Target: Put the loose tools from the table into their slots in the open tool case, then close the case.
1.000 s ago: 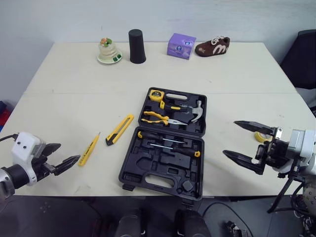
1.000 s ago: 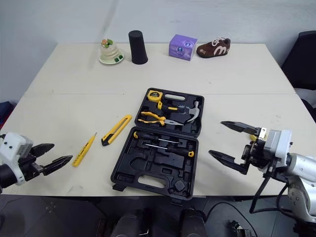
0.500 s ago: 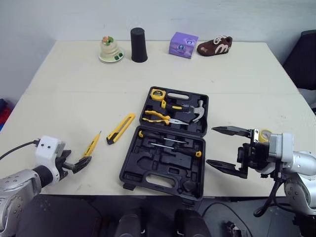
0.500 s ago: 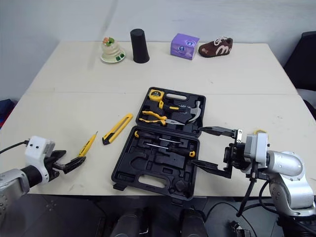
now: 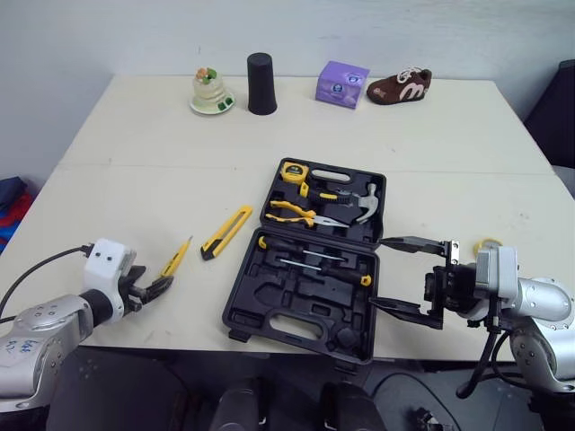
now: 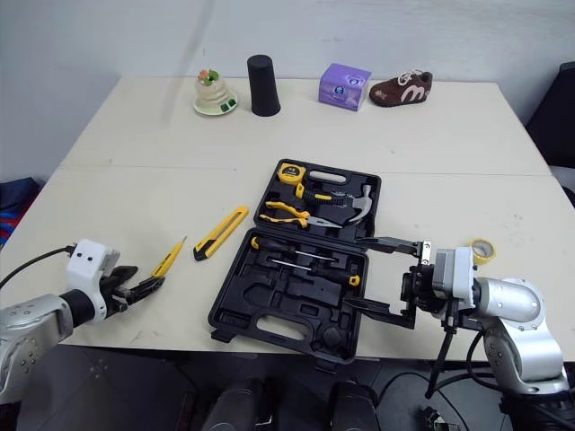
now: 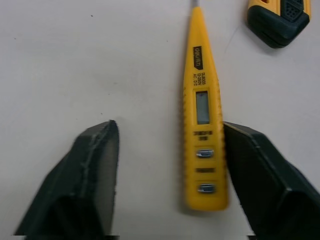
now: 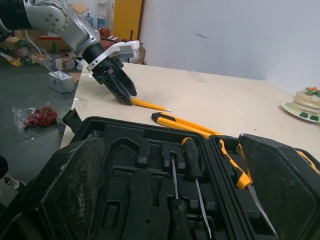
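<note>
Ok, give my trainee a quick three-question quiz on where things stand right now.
1. True or false: the left gripper is shut on the tester pen.
2. Which loose tool lies nearest the case? A: tester pen. B: knife. C: hammer.
3. Fill in: at the case's right edge, the right gripper has its jaws ___.

Key: 1 false. The jaws are open, with the pen lying on the table between the fingers. 2 B. The hammer is already in the case. 3 open.
</note>
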### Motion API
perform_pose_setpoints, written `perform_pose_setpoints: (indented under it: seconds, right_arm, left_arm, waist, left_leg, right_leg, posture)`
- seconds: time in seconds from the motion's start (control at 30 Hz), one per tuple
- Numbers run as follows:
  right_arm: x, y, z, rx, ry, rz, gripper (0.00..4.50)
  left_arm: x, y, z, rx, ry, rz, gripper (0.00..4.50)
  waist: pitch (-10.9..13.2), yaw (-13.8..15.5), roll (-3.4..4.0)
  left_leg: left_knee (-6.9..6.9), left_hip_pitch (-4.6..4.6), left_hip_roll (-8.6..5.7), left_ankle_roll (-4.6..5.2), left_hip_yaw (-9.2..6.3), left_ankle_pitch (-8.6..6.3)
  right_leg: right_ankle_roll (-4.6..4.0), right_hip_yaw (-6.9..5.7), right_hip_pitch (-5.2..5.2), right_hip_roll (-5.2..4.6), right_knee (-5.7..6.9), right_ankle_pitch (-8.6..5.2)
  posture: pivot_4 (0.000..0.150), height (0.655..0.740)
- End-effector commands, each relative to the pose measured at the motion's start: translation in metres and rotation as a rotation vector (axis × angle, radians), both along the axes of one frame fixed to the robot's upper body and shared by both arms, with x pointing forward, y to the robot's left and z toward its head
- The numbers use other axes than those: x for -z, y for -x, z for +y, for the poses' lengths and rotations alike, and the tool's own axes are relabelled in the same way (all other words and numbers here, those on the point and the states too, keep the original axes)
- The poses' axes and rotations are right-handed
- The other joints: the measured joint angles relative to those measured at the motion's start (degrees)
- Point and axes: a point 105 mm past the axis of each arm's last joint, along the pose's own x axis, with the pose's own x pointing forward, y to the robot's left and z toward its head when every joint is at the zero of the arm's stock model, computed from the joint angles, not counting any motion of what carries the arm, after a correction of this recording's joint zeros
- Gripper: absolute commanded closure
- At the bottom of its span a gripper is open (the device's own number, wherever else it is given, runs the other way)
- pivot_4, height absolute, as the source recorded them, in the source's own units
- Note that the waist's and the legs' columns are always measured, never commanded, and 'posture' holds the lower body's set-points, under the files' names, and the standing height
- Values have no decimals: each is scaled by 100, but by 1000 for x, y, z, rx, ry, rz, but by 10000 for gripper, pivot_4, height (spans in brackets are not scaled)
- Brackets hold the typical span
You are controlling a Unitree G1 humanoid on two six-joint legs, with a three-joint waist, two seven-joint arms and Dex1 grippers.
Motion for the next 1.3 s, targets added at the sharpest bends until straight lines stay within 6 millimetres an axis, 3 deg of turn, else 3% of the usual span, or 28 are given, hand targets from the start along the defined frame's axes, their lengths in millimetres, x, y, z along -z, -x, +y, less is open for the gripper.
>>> perform_pose_setpoints:
  seconds: [0.03, 0.1, 0.27, 0.4, 0.47, 0.53, 0.63, 0.8, 1.0, 1.13, 1.3]
  right_arm:
    - [-6, 2, 2, -1, -10, -31, 0]
    - [-5, 2, 2, 0, -9, -31, 0]
    - [-4, 4, 4, 2, 3, -25, 0]
    - [-5, 2, 1, 18, 23, -27, 0]
    - [-6, 1, -2, 31, 37, -27, 0]
    - [-7, -2, -8, 49, 53, -21, 0]
    - [-6, -6, -15, 65, 80, -8, 0]
    - [2, -6, -27, 95, 130, 21, 0]
    - [3, -7, -32, 114, 128, 21, 0]
    - [6, -5, -34, 133, 138, 17, 0]
    - [10, 0, -32, 117, 150, 35, 0]
  left_arm:
    - [23, 6, -16, 62, 49, 85, 31174]
    - [22, 6, -14, 58, 45, 78, 39423]
    - [6, 2, 2, -2, 27, -31, 39899]
    - [-38, -4, 10, 63, -55, -306, 39899]
    - [-62, -4, 2, 152, -64, -418, 39899]
    - [-83, -3, -21, 335, -80, -478, 39899]
    - [-98, 0, -53, 585, -140, -489, 39899]
    - [-102, -5, -113, 974, -226, -421, 39899]
    - [-89, -16, -153, 1222, -407, -234, 39899]
    - [-76, -18, -162, 1311, -549, -105, 39899]
    - [-73, -28, -170, 1352, -658, -64, 39899]
  waist:
    - [0, -1, 0]
    - [0, -2, 1]
    - [-1, -11, 1]
    - [8, -31, -14]
    - [13, -31, -25]
    - [15, -26, -27]
    - [15, -29, -27]
    - [16, -24, -27]
    - [20, -74, -32]
    - [22, -52, -37]
    - [28, -45, -46]
  left_leg:
    - [0, 0, -2, 0, 1, 0]
    - [0, 0, -2, 1, 1, 0]
    - [1, 1, 2, 3, 1, 1]
    - [0, -2, 9, 1, 1, 1]
    - [1, -8, 16, -2, 1, 2]
    - [1, -11, 17, -10, 1, 6]
    - [3, -14, 10, -9, 3, 7]
    - [3, -12, 4, 1, 15, 3]
    - [9, -9, 6, 7, 49, 11]
    - [12, -9, 8, 8, 57, 16]
    - [34, -30, 10, 11, 76, 16]
  right_leg:
    - [0, 0, 0, 0, 0, 0]
    - [0, 0, 0, 0, 0, 0]
    - [0, 0, 1, -1, 0, 0]
    - [0, 1, -5, -1, -1, 0]
    - [-2, -2, -10, 0, -2, 0]
    - [-5, -3, -12, 1, -4, 1]
    - [-6, -5, -13, 4, -3, 2]
    - [-4, -5, -13, 16, -3, 2]
    - [-1, -18, -21, 37, 23, 4]
    - [0, -11, -27, 40, 29, 4]
    - [2, 10, -66, 41, 34, 4]
  posture:
    - [1500, 7400]
    - [1500, 7400]
    - [1500, 7400]
    - [1500, 7400]
    - [1500, 7400]
    - [1500, 7400]
    - [1500, 7400]
    - [1500, 7400]
    - [1500, 7400]
    - [1500, 7400]
    - [1500, 7400]
